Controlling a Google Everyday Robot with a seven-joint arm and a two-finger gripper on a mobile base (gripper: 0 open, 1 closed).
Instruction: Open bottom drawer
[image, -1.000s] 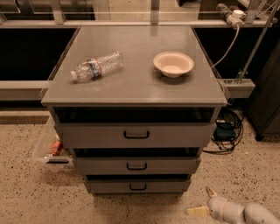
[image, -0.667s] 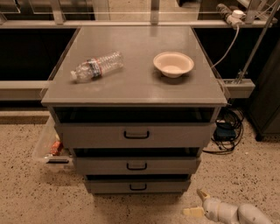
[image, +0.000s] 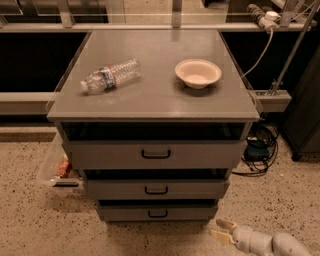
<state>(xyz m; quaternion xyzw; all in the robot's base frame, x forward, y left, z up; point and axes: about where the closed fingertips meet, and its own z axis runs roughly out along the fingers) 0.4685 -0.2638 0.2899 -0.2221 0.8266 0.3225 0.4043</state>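
- The bottom drawer (image: 125, 213), lowest front at six o'clock, sits shut.
- The gripper (image: 220, 229), fingers spread and empty, hangs low at four o'clock from the handle (image: 158, 214), likely lining up to hook it.

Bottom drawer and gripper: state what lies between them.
In the camera view, only bare speckled floor lies between the bottom drawer and the open gripper, low near the drawer's front corner.

Matt grey metal bottom drawer (image: 125, 213), with the smooth cream plastic hand (image: 222, 230) low to its right.
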